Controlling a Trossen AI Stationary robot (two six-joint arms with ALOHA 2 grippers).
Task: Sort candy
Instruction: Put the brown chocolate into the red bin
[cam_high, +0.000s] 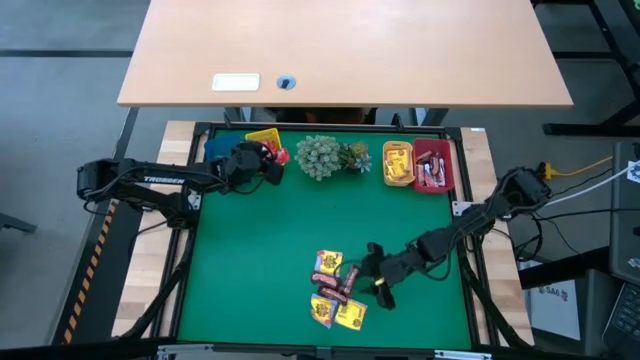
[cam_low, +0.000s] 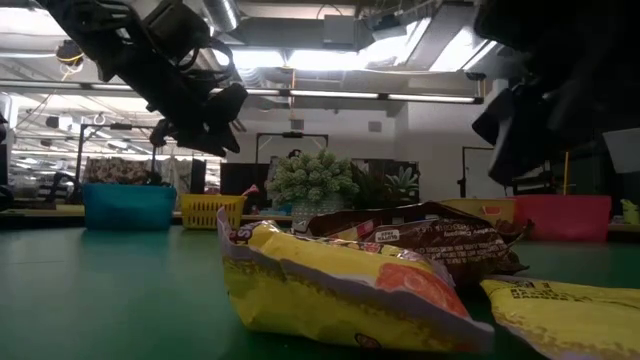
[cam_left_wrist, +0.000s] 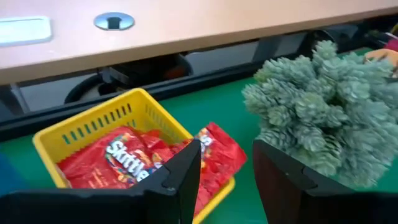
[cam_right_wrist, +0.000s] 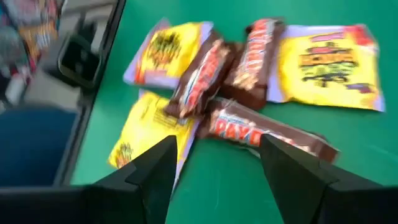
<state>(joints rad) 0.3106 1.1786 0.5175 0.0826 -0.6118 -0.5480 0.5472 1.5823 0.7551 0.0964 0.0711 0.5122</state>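
Observation:
A pile of candy (cam_high: 335, 290) lies on the green mat near the table's front edge: yellow square packets (cam_right_wrist: 326, 62) and dark brown bars (cam_right_wrist: 202, 78), one of them lettered (cam_right_wrist: 267, 127). My right gripper (cam_right_wrist: 217, 158) hangs open just above the pile's right side, slanting down, its fingers clear of the candy. At the far edge, red packets (cam_left_wrist: 118, 158) lie in the yellow bin (cam_left_wrist: 93, 121), and one drapes over its rim (cam_left_wrist: 221, 152). My left gripper (cam_left_wrist: 227, 168) stands open above that bin's right corner, with nothing between its fingers.
Along the far edge stand a blue bin (cam_high: 215, 148), the grey-green plant cluster (cam_high: 322, 157), an orange bin (cam_high: 398, 163) and a red bin (cam_high: 433, 165), both with candy in them. A wooden desk (cam_high: 340, 50) lies beyond. Bare green mat (cam_high: 260, 240) spreads between bins and pile.

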